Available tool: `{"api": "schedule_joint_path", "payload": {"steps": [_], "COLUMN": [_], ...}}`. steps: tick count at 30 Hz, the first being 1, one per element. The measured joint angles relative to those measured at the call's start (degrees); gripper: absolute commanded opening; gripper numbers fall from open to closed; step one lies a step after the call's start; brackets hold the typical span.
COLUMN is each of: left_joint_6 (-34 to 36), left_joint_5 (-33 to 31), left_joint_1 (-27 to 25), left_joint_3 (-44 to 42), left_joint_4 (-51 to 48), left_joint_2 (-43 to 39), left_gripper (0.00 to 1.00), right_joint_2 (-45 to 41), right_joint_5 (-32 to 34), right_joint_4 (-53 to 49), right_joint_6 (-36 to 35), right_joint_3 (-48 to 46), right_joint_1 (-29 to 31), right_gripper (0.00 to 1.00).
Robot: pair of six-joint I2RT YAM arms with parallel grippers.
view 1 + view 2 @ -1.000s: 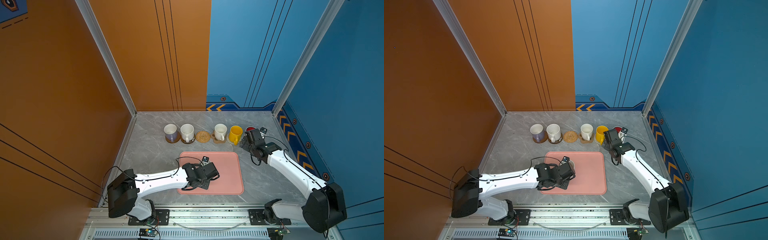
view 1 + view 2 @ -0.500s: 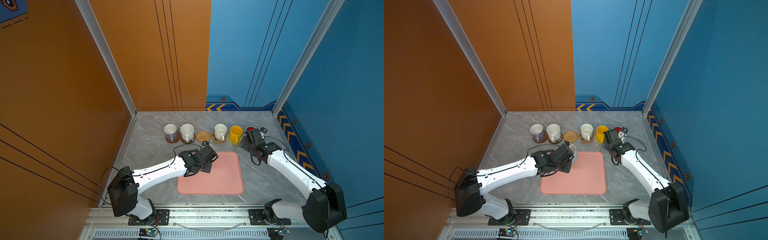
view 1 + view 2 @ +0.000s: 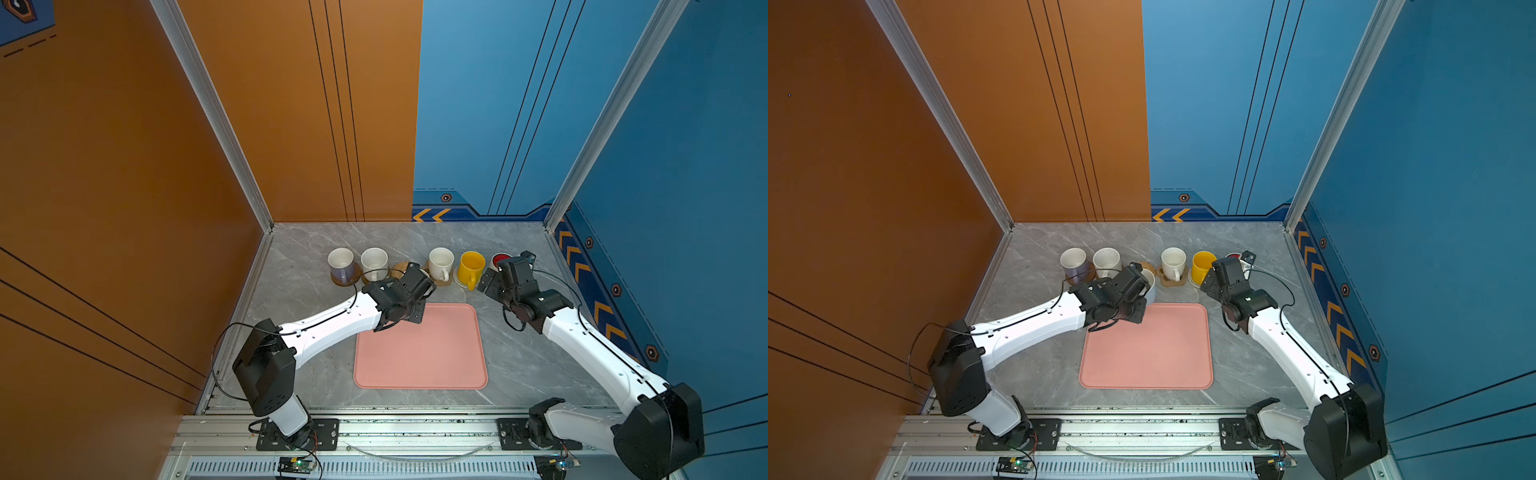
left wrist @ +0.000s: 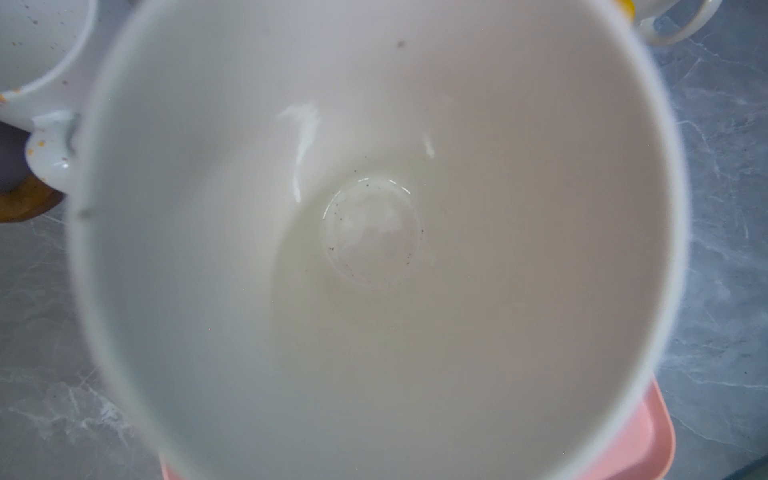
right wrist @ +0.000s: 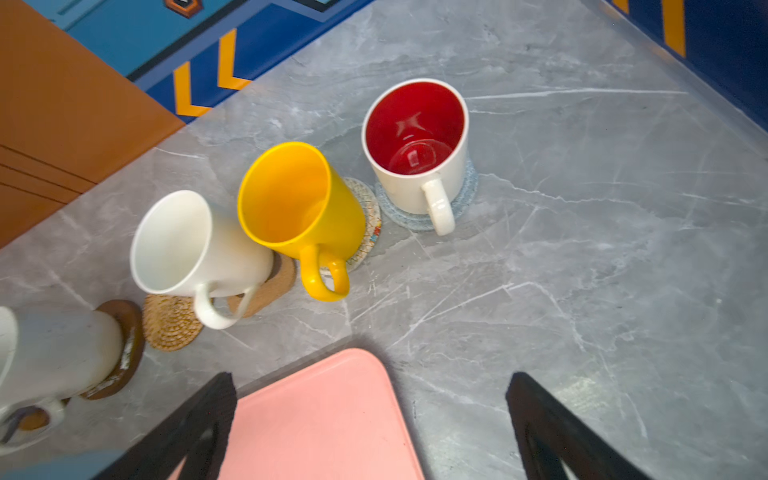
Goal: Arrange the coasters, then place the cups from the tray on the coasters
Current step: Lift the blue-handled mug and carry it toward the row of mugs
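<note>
My left gripper [image 3: 1140, 282] is shut on the light blue cup [image 3: 1151, 286], held off the table just behind the pink tray [image 3: 419, 349]. The cup's white inside [image 4: 374, 232] fills the left wrist view and hides the fingers. The bare rattan coaster [image 3: 400, 268] lies right behind it. The lilac cup [image 3: 340, 264] and the speckled cup [image 3: 374, 262] stand on brown discs. The white cup [image 5: 178, 241], yellow cup [image 5: 291, 195] and red-inside cup [image 5: 415, 137] stand on the paw, white and pale-blue coasters. My right gripper [image 5: 370, 415] hangs open above the tray's far right corner.
The tray carries nothing. Orange and blue walls [image 3: 332, 124] close in the grey marble table [image 3: 540, 365] on three sides, close behind the row of cups. The left arm [image 3: 328, 324] stretches across the table's left half and the tray's back left corner.
My left arm has carried the light blue cup from over the tray's middle towards the back, to just in front of the rattan coaster. The right arm has moved a little.
</note>
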Motion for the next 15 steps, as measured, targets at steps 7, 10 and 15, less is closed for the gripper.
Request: {"api": "schedule_joint_path", "payload": {"steps": [7, 10, 15], "left_joint_6": [2.78, 3.56, 4.55], "left_joint_5": [0.59, 0.70, 0.70], "left_joint_1": [3.21, 4.28, 5.40], "left_joint_3": [5.11, 7.06, 10.23], "left_joint_4": [-0.52, -0.68, -1.14], "left_joint_2": [4.24, 6.54, 10.40], "left_gripper": [0.00, 0.00, 0.00], "right_joint_2": [-4.35, -5.57, -7.58], "right_joint_5": [-4.28, -6.27, -8.59], "right_joint_4": [2.78, 4.24, 5.90], "right_joint_6": [-2.27, -3.82, -5.88], "right_joint_3": [-1.68, -2.62, -4.24], "right_joint_1": [-0.04, -0.07, -0.09], "right_gripper": [1.00, 1.00, 1.00]}}
